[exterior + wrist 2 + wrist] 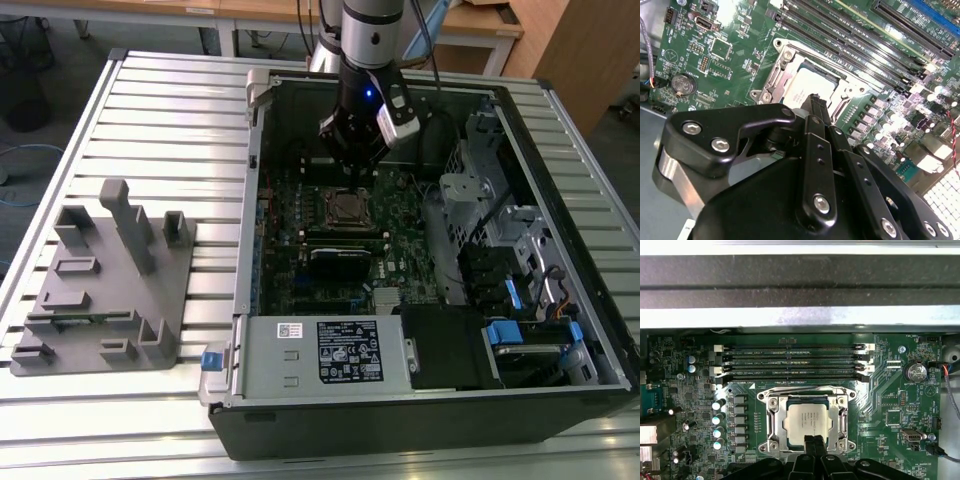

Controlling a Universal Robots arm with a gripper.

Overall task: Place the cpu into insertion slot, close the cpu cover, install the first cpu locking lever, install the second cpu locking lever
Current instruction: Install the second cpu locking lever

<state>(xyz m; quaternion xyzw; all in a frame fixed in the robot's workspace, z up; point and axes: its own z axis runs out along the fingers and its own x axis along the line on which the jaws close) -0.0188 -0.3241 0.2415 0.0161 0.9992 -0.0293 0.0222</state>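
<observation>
Look at the exterior view: your arm comes straight down from the top centre of the frame into the open computer case, wrist vertical, with the gripper hanging just above the motherboard in the upper middle of the picture. A small blue light glows on the wrist.

In the first wrist view the gripper pokes in from the bottom centre of the frame. Its two black fingertips sit pressed together with nothing between them, and their tips overlap the lower edge of the cpu. You cannot tell from these views whether they touch it or hang just above it.

The cpu lies flat in the insertion slot, its silver top facing up, in the lower middle of that frame. The cpu cover lies down around it, framing the chip through its square cut-out. Above it, toward the centre of the frame, run the long black memory slots.

In the second wrist view the closed fingers rise from the bottom centre, the tip ending over the near corner of the cpu in the middle of the frame.

At the left of the exterior view a grey fixture block rests on the slatted table, well apart from the arm.
</observation>
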